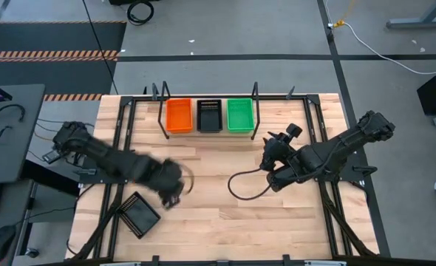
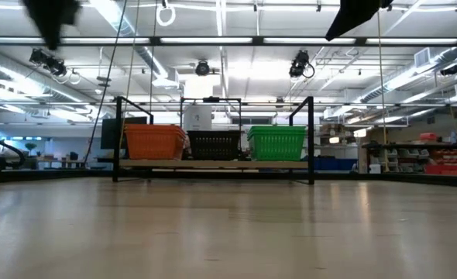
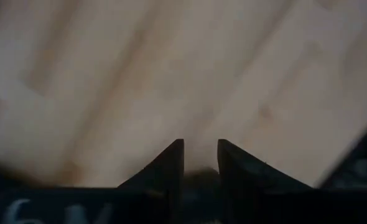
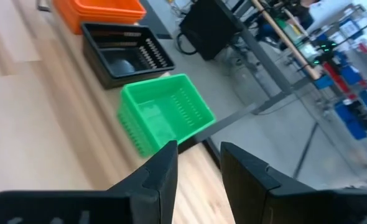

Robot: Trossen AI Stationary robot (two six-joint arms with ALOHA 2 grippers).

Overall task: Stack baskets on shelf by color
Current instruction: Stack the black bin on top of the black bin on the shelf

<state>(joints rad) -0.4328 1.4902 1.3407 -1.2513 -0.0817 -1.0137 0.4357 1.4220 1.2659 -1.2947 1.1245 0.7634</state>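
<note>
On the shelf (image 1: 209, 134) at the table's far side, orange baskets (image 1: 179, 116), black baskets (image 1: 209, 116) and green baskets (image 1: 240, 116) stand side by side on their bottoms; how many are in each pile I cannot tell. One more black basket (image 1: 140, 215) lies askew on the table near its left front. My left gripper (image 1: 172, 188) hovers over bare wood just right of that basket, pointing down, open and with nothing in it (image 3: 201, 155). My right gripper (image 1: 268, 148) hangs in front of the shelf's right end, open and with nothing in it (image 4: 198, 162), facing the green baskets (image 4: 162, 115).
Black metal rails (image 1: 118, 148) run along the table's left side and others (image 1: 329, 199) along its right side. A loop of black cable (image 1: 240, 188) hangs from the right arm above the wood. Bare wood stretches between the shelf and the table's front edge.
</note>
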